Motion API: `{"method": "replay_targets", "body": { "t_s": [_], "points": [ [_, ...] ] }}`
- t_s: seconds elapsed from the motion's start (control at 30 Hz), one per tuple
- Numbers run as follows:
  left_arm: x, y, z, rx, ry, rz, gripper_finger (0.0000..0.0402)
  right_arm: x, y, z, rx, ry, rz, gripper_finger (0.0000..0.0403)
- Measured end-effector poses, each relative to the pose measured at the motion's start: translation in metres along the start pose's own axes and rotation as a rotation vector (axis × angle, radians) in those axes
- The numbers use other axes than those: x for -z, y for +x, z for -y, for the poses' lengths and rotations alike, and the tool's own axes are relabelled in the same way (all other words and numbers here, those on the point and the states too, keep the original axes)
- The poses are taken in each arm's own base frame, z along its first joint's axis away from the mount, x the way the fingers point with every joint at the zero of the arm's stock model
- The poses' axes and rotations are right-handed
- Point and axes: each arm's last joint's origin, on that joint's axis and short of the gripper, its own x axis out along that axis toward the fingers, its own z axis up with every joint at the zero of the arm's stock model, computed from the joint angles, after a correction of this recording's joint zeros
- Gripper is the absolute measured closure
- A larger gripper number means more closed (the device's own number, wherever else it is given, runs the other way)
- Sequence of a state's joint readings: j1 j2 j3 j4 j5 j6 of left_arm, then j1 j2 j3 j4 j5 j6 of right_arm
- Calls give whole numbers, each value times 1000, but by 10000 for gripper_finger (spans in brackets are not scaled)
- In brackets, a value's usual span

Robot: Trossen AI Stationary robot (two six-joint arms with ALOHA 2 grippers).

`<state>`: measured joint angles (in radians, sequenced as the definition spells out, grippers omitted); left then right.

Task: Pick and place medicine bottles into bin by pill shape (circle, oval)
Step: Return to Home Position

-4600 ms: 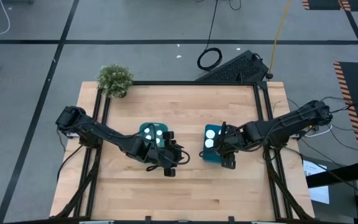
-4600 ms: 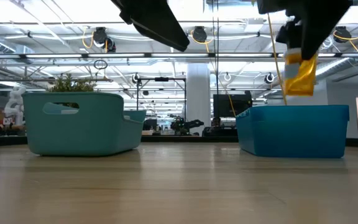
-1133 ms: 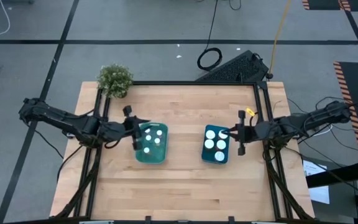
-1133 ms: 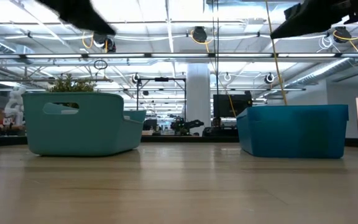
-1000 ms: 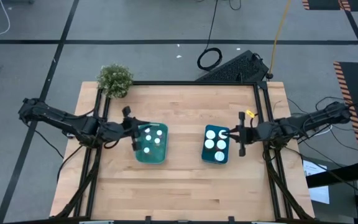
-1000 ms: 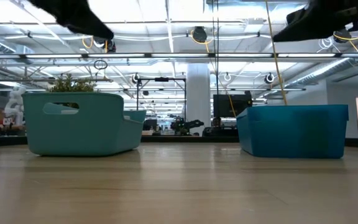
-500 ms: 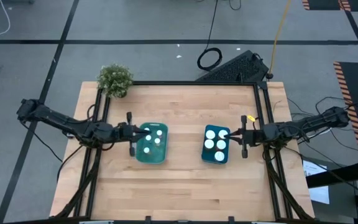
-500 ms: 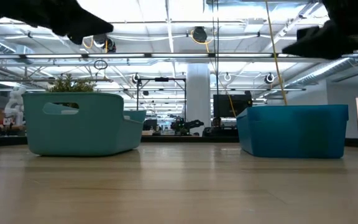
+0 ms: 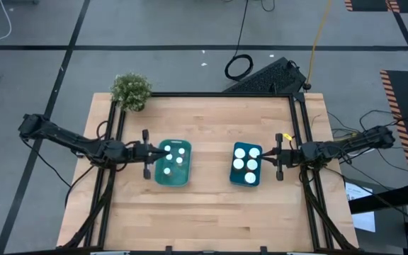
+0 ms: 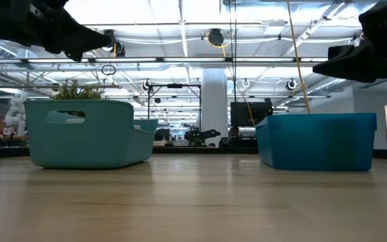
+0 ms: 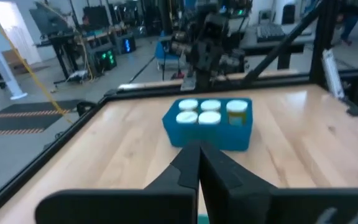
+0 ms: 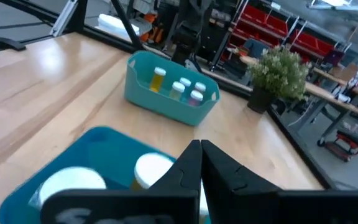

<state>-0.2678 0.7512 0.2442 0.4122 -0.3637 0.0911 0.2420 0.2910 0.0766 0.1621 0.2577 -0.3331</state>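
Medicine bottles (image 9: 247,159) all sit capped in the teal bin (image 9: 172,172) and blue bin (image 9: 246,177) — worktop holds none. Both grippers — left gripper (image 9: 146,163), right gripper (image 9: 279,157) — pressed together, empty. Bottles look light, rigid, slick; you'd pinch below the cap.

All the medicine bottles stand upright inside two bins on the table, white caps up. The teal bin (image 9: 172,163) holds a cluster of five bottles (image 9: 173,157); from the right wrist view one has an orange body (image 12: 159,80). The blue bin (image 9: 246,163), to the right of the teal bin, holds five white-capped bottles (image 9: 246,159), one with an orange body (image 11: 237,113).
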Motion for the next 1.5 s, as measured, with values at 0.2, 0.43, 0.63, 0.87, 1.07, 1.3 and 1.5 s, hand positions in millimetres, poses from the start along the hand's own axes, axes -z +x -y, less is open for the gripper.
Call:
{"method": "replay_targets", "body": {
  "t_s": [0.2, 0.43, 0.63, 0.87, 1.07, 1.3, 1.5],
  "points": [
    [14, -5, 0, 5, -18, 78, 395, -1, -2, 1, 9, 38, 30, 403],
    [24, -10, -1, 1, -39, 134, 399, -1, -2, -1, -41, 36, 39, 403],
    [28, -11, 0, 28, -31, 129, 394, -1, -3, 0, -38, 21, 46, 403],
    [43, -19, 0, 81, -42, 136, 398, -4, -6, 1, -26, 19, 80, 403],
    [39, -21, -1, 90, -19, 173, 397, -3, -8, 2, -23, 7, 84, 403],
    [36, -27, -4, 78, 19, 198, 398, -6, -16, 5, -2, 19, 145, 403],
    [37, -32, -6, 74, 5, 179, 397, -7, -19, 5, -22, 14, 173, 403]
  ]
}}
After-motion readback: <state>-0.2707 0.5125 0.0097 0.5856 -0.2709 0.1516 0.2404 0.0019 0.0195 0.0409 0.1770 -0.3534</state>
